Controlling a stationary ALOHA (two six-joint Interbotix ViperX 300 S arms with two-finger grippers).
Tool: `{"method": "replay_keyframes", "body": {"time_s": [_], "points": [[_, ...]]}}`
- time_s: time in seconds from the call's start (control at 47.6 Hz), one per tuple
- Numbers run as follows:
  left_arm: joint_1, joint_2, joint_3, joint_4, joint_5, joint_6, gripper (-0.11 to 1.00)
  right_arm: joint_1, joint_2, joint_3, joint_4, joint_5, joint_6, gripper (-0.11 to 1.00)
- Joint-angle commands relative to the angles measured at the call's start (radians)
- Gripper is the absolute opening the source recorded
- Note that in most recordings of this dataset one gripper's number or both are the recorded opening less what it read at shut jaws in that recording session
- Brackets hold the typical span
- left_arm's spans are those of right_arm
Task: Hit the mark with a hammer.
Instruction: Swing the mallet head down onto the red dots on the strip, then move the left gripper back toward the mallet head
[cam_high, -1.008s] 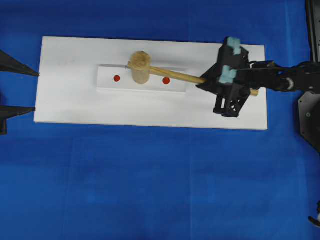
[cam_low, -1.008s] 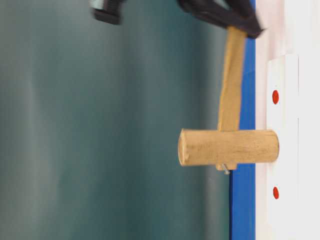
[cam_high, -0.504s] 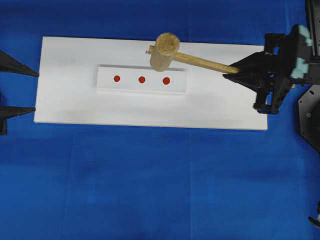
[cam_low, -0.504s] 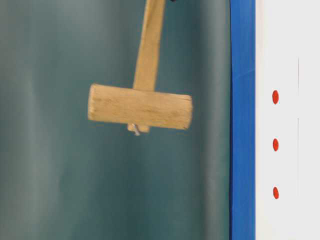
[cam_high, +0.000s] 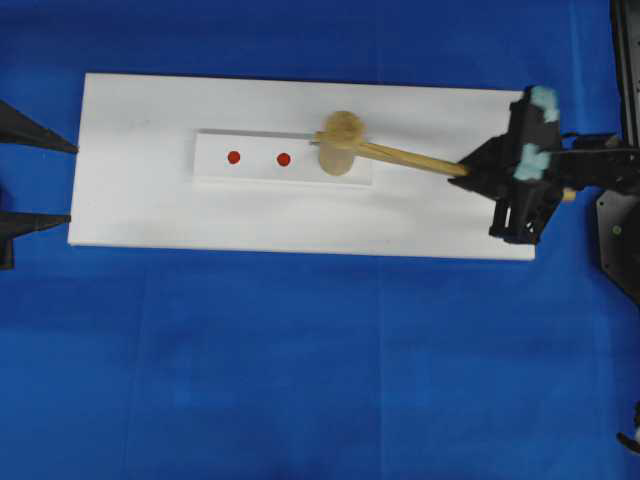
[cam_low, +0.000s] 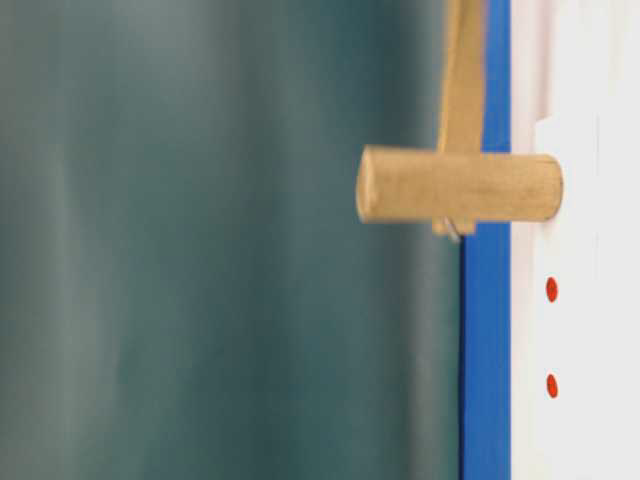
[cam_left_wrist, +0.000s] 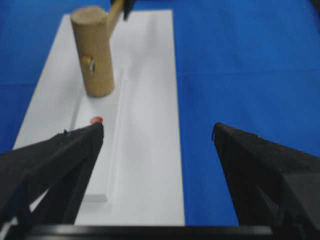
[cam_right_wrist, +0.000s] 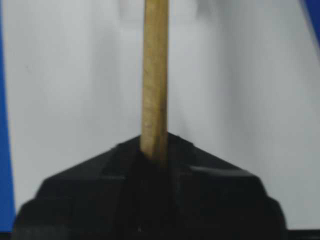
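From overhead, I had the right gripper (cam_high: 478, 167) clamped on the far end of the hammer (cam_high: 343, 141) handle — gripping that far back gives the most swing. The head sat on the white strip (cam_high: 260, 170) where the third red mark would be; only two red marks (cam_high: 283, 159) showed, so I'd guess it was covering the target. The left gripper (cam_high: 35, 180) waited at the board's (cam_high: 150, 215) left edge, jaws spread wide, holding nothing.

At bench level, the head's face looked flush against the strip, though it was blurry.

The left wrist camera looked between its own parted fingers (cam_left_wrist: 60, 155) at the head standing upright on the strip, one mark just in front.

The right wrist camera showed the handle running straight out of the clenched jaws.
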Motion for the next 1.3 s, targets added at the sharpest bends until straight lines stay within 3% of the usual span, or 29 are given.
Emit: {"method": "replay_keyframes", "body": {"time_s": [0.0, 0.168, 0.504, 0.672, 0.966, 1.281], "points": [[0.002, 0.006, -0.011, 0.000, -0.005, 0.000, 0.88, 0.002, 0.046, -0.020, 0.012, 0.006, -0.002, 0.02], [0.002, 0.005, -0.012, 0.000, -0.005, -0.002, 0.88, 0.002, 0.003, -0.041, 0.006, -0.009, -0.017, 0.02], [0.002, 0.006, -0.012, 0.000, -0.005, -0.002, 0.88, 0.002, -0.255, -0.098, -0.032, -0.005, -0.020, 0.02], [0.002, 0.006, -0.012, 0.000, -0.005, 0.000, 0.88, 0.002, -0.304, -0.103, -0.051, 0.012, -0.021, 0.02], [0.021, 0.009, -0.011, 0.000, -0.006, 0.000, 0.88, 0.008, -0.213, -0.170, -0.051, 0.028, -0.020, 0.02], [0.032, 0.011, -0.011, 0.000, -0.005, 0.000, 0.88, 0.044, 0.005, -0.357, -0.051, 0.028, -0.021, 0.02]]}}
